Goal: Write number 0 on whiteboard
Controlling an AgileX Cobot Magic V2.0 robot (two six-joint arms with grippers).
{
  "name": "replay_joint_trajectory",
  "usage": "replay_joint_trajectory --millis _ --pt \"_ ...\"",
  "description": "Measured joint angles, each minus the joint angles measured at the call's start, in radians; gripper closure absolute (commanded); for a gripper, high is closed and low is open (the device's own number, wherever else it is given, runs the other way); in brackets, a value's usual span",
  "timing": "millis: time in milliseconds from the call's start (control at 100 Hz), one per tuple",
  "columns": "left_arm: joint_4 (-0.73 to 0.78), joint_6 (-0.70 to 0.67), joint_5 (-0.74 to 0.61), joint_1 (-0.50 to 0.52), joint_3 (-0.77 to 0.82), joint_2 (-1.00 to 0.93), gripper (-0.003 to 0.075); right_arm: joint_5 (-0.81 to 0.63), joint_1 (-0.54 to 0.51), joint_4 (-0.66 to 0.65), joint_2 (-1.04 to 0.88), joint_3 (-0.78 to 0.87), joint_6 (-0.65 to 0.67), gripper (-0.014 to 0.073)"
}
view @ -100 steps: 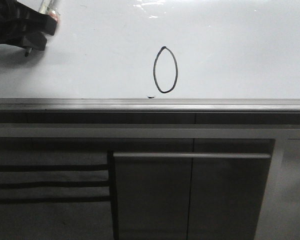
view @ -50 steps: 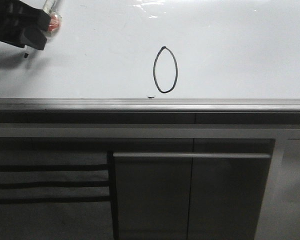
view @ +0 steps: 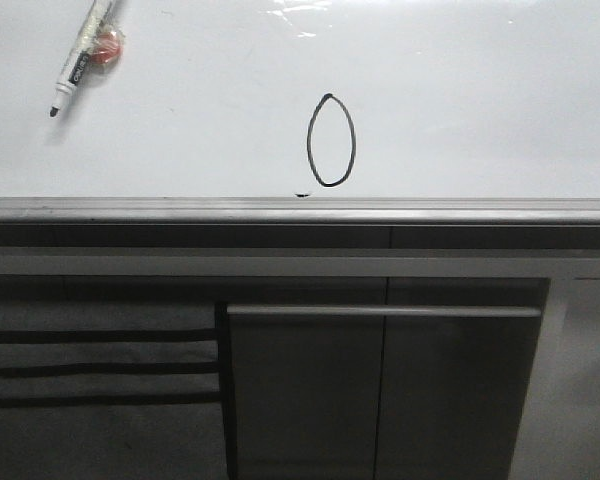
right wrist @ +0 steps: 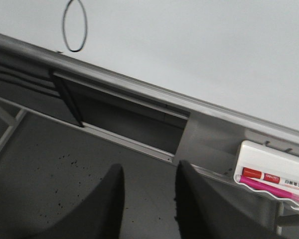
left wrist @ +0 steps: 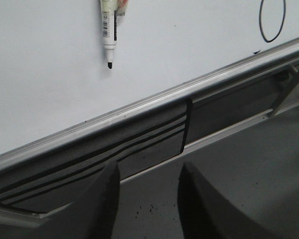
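The number 0 (view: 331, 140) is a tall narrow black oval on the whiteboard (view: 480, 100), just above the board's grey edge strip (view: 300, 208). It also shows in the left wrist view (left wrist: 272, 20) and the right wrist view (right wrist: 74, 25). A white marker pen (view: 80, 58) lies uncapped on the board at far left, tip toward the edge strip; it also shows in the left wrist view (left wrist: 108, 30). My left gripper (left wrist: 148, 172) is open and empty, back from the board over the dark surface. My right gripper (right wrist: 149, 172) is open and empty. Neither shows in the front view.
A small red-orange thing (view: 105, 50) lies beside the marker. A tiny black speck (view: 302, 193) sits below the 0. A white tray (right wrist: 274, 172) with red and pink markers hangs at the board's right end. Grey frame rails (view: 380, 311) run below the board.
My left gripper held the marker at the board's far left, let it go and drew back out of the front view. The marker now lies free on the board.
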Motion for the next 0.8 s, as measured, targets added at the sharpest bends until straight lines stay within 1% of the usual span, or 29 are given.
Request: replay_joint_trajectory --millis 90,190,340,390,460,500,640,730,800 --pt "0.001 -0.013 -0.002 0.000 0.057 -0.119 0.0457 -0.073 0.000 -0.012 -0.069 0.090 0.054 0.0510" --pt "0.002 -0.048 -0.038 0.000 0.136 -0.242 0.0457 -0.176 0.000 -0.014 -0.162 0.190 0.072 0.0526" --pt "0.003 -0.103 -0.184 0.000 0.278 -0.385 0.0461 -0.330 0.000 -0.014 -0.296 0.319 0.078 0.0530" --pt "0.003 -0.110 -0.243 0.000 0.333 -0.420 0.0473 -0.380 0.000 -0.014 -0.342 0.354 0.078 0.0556" --pt "0.001 -0.117 -0.330 0.000 0.397 -0.459 0.0526 -0.441 0.000 -0.014 -0.393 0.399 0.078 0.0621" --pt "0.001 -0.119 -0.381 0.000 0.424 -0.476 0.0574 -0.469 0.000 -0.014 -0.416 0.421 0.078 0.0662" --pt "0.000 -0.119 -0.534 0.000 0.511 -0.493 0.0742 -0.529 0.000 -0.014 -0.470 0.479 0.078 0.0666" --pt "-0.002 -0.119 -0.612 0.000 0.548 -0.493 0.0741 -0.542 0.000 -0.014 -0.474 0.499 0.078 0.0666" --pt "-0.003 -0.119 -0.642 0.000 0.559 -0.493 0.0741 -0.542 0.000 -0.014 -0.474 0.511 0.078 0.0666"
